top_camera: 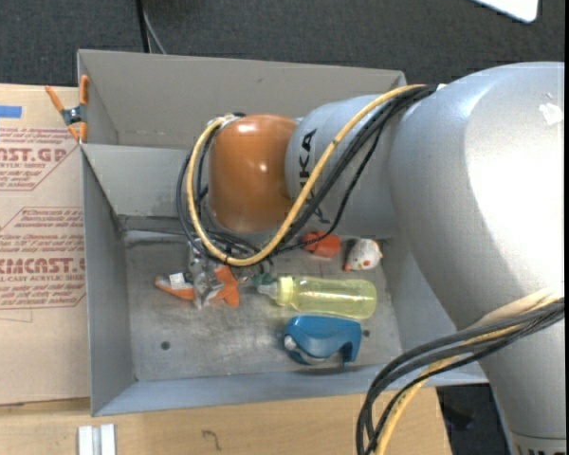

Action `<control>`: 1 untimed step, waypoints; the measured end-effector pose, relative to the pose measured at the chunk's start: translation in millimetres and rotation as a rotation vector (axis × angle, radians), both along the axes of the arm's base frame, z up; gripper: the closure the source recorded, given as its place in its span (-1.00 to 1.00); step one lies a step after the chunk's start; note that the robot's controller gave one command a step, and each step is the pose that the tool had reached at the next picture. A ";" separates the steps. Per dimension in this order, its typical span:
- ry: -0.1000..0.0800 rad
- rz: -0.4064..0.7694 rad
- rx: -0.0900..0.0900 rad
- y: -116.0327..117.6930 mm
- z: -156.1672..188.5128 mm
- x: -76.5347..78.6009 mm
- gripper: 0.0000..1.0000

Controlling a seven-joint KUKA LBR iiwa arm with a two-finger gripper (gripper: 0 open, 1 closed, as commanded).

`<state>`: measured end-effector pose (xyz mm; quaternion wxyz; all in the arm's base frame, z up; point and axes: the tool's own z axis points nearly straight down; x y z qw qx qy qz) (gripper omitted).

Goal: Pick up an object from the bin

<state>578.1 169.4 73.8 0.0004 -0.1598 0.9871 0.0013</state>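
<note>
In the camera view the gripper (205, 290) sits low at the left of the bin (104, 254) floor, among small orange-and-white pieces (175, 285); whether it is open or closed cannot be told. A yellow bottle (327, 297) lies just beside it.

1. A pale yellow bottle (330, 298) lies on its side on the floor of the bin (104, 292), its narrow end toward the left wall.
2. A rounded blue thing (322, 338) lies just beside it, toward the wall nearest the camera.
3. A small orange piece (322, 245) and a white one (363, 253) lie side by side behind the bottle.
</note>
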 end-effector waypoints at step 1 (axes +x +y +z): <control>0.003 0.000 -0.001 -0.5 4.9 -1.7 1.00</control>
